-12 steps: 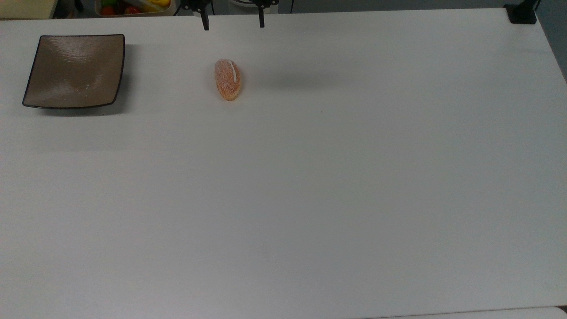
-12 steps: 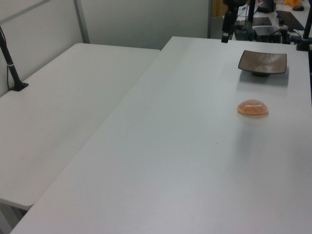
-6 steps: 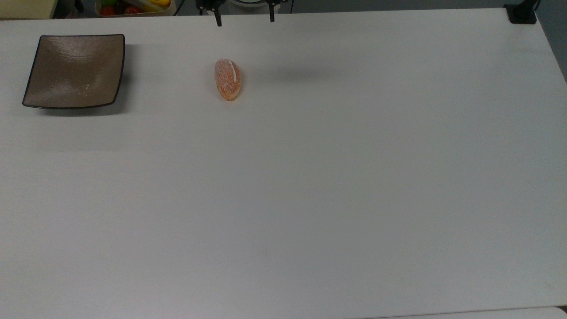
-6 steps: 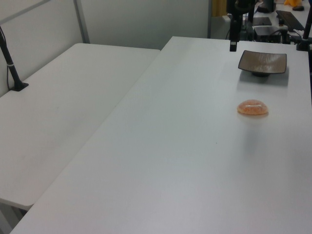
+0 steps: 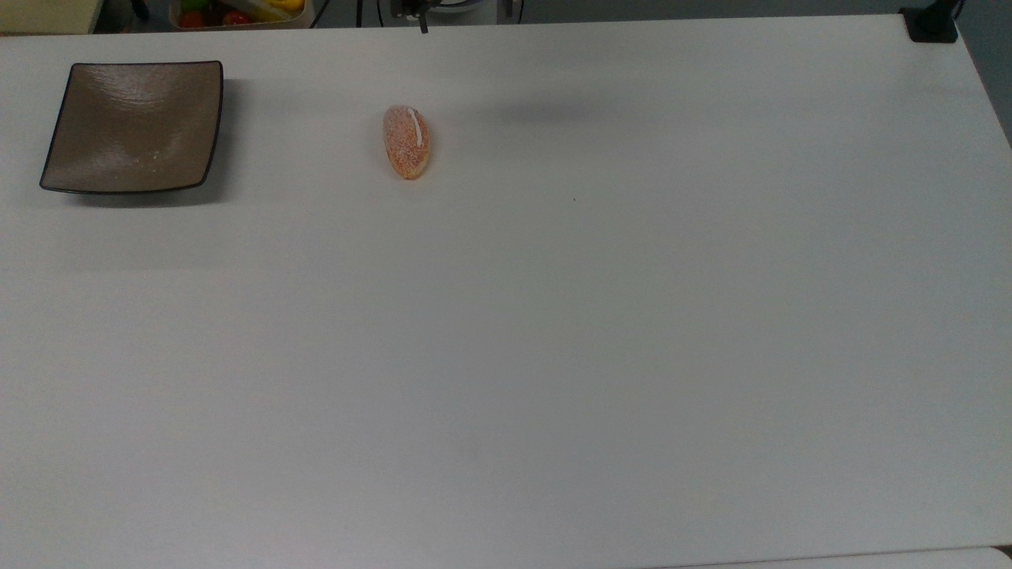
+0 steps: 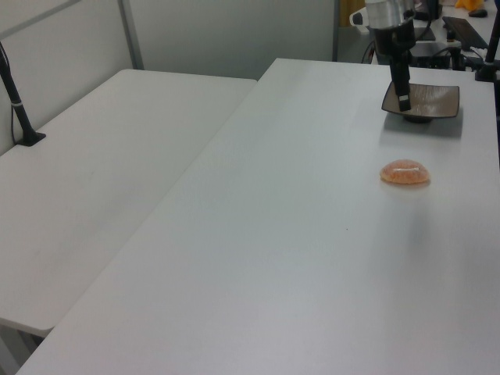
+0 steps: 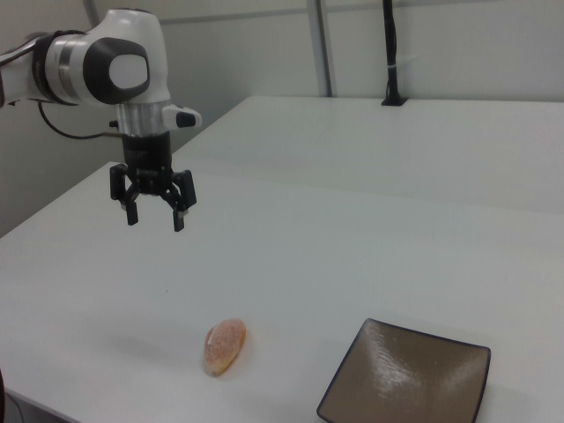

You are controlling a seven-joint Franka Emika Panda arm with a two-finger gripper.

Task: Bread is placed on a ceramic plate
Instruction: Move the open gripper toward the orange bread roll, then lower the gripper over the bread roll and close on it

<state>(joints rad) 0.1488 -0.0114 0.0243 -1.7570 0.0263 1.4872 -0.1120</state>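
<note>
Item one, the bread (image 5: 407, 142): a small oval orange-brown roll with a grainy crust and one white stripe along its top. It is lying directly on the white table (image 5: 553, 332), with nothing touching it. In the right view the bread (image 7: 225, 345) is sitting near the table's near edge, and in the left view the bread (image 6: 405, 173) is showing as a low dome.

Item two, the ceramic plate (image 5: 133, 126): a square glossy brown-taupe dish with a thin dark rim and rounded corners, carrying nothing. Relative to the bread, it is sitting well apart toward the top view's left, and toward the right view's right, where the ceramic plate (image 7: 407, 384) is resting flat. In the left view the ceramic plate (image 6: 437, 98) is standing beyond the bread.

Item three, the gripper (image 7: 155, 216): black, two-fingered, hanging from the white arm (image 7: 92, 69) with its fingers pointing down. Its fingers are standing wide apart and are gripping nothing. Relative to the bread, it is hovering high above the table and off toward the right view's upper left, well clear of the roll. In the left view the gripper (image 6: 402, 98) is overlapping the plate's near-left edge.

Item four, a black post (image 7: 390, 53): standing at the table's far side, well away from the bread.
</note>
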